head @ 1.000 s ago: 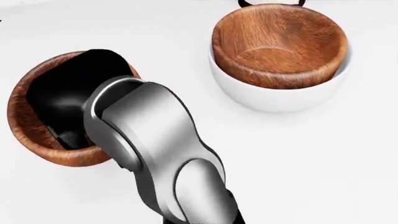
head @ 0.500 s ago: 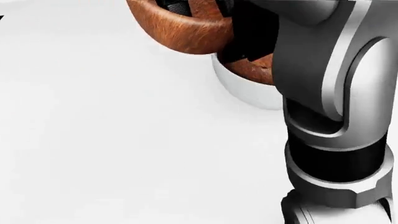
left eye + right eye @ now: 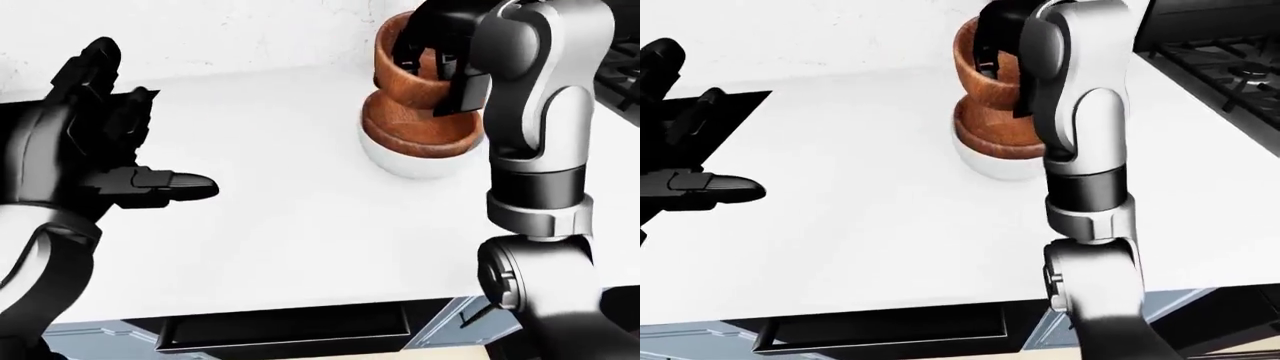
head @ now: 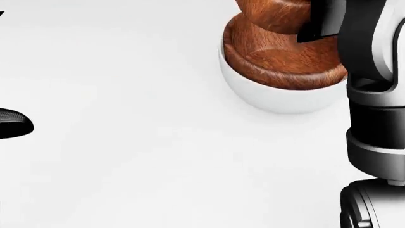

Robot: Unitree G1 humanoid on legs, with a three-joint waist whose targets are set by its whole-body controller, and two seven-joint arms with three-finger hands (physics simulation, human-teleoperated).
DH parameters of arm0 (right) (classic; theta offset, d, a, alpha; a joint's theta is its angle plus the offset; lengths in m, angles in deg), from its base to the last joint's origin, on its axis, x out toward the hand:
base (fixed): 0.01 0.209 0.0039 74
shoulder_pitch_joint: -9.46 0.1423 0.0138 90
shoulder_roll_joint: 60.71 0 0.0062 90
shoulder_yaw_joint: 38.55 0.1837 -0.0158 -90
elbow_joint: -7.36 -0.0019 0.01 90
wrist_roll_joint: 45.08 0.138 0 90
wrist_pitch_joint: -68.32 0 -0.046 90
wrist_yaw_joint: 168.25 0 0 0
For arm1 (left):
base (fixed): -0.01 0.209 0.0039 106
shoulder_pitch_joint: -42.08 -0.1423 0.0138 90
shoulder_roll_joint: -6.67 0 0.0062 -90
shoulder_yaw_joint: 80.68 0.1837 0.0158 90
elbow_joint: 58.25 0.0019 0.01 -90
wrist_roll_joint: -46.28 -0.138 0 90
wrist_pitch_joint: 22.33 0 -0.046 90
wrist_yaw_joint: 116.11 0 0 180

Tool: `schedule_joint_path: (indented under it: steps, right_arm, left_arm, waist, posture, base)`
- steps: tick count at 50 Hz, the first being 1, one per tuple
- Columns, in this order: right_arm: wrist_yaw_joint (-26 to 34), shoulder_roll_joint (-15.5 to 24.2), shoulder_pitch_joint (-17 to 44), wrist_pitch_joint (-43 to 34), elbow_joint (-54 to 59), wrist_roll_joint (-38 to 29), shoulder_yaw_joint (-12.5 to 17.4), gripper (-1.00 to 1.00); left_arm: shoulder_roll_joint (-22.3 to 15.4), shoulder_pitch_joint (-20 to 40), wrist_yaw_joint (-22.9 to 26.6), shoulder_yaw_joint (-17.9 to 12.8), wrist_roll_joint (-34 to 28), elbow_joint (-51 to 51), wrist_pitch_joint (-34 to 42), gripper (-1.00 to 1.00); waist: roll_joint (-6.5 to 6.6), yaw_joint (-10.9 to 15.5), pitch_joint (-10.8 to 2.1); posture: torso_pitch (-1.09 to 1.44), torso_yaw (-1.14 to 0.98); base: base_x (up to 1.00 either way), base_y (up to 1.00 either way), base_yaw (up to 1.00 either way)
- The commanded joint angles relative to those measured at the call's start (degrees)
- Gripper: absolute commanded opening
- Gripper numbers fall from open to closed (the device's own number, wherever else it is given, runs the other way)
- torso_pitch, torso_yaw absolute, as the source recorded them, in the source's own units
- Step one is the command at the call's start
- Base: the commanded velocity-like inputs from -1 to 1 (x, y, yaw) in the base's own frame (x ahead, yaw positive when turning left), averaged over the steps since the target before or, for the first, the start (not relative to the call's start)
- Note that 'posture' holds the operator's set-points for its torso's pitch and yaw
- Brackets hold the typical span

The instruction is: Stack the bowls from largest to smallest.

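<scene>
Change: small wooden bowl (image 3: 412,73) has travelled with the right robot hand (image 3: 440,45) from the worktop (image 3: 290,217) to above the white bowl (image 3: 412,161).
Small bowl: tilted, fingers clamped on its rim.
White bowl: upright, holding a larger wooden bowl (image 4: 278,61).
Left robot hand (image 3: 100,150): fingers apart, well left of the white bowl.

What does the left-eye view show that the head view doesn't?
Only the left-eye view shows the whole left robot hand, open and empty, the right robot hand gripping the small wooden bowl by its rim, and the counter edge. Only the head view shows the inside of the middle wooden bowl close up. Both show that bowl nested in the white bowl, with the small one held above it.
</scene>
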Motion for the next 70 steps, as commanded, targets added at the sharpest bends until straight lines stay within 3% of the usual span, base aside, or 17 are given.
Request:
schedule_joint_path:
  steps: [1,22,25,31,43,61,70]
  right_arm:
    - [-1.3,0.8,2.0,-0.4,-1.7,-1.0,0.6,-1.0]
    - [-5.3,2.3,-1.2,-0.1,2.7,-3.9,1.1,-1.0]
    - [-5.3,2.4,-2.5,0.4,2.1,-4.0,1.1,-0.84]
    - [-5.1,2.5,-2.9,0.6,2.1,-4.2,1.2,-0.85]
    - [-3.8,2.0,-3.8,0.5,0.5,-4.1,1.3,-0.38]
    - [0.6,2.4,-4.3,0.9,-3.4,-3.0,1.6,-0.37]
    - [2.4,2.2,-4.3,0.3,-5.9,-2.8,1.8,-0.08]
  left_arm:
    - [-0.9,1.1,-0.1,-1.3,-0.3,-0.9,-1.6,1.0]
    - [-2.9,2.2,-2.3,-1.8,3.0,-0.2,-1.8,1.0]
    - [-3.4,2.3,-2.3,-2.2,3.2,0.6,-2.2,1.0]
    - [-4.3,2.4,-2.9,-2.5,4.4,0.8,-2.5,1.0]
    - [-5.9,2.3,-4.3,-3.0,6.8,1.0,-3.2,1.0]
    - [-7.1,2.4,-5.2,-2.8,7.8,1.2,-3.7,1.0]
    - [-7.3,2.9,-5.9,-2.6,8.4,1.3,-3.7,1.0]
  waist:
    - [-0.02,0.1,-1.65]
    - [-0.3,0.5,-1.74]
    - [-0.33,0.6,-1.68]
    - [-0.34,0.6,-1.73]
    - [-0.2,0.6,-1.66]
    - [-0.32,0.7,-1.67]
    - [-0.33,0.7,-1.7]
  posture:
    - [0.0,0.0]
    - [0.0,0.0]
    - [0.0,0.0]
    - [0.0,0.0]
    - [0.0,0.0]
    - [0.0,0.0]
    - [0.0,0.0]
  base:
    - [0.0,0.0,0.0]
    - [0.0,0.0,0.0]
    - [0.0,0.0,0.0]
    - [0.0,0.0,0.0]
    - [0.0,0.0,0.0]
    - [0.0,0.0,0.0]
    - [0.0,0.0,0.0]
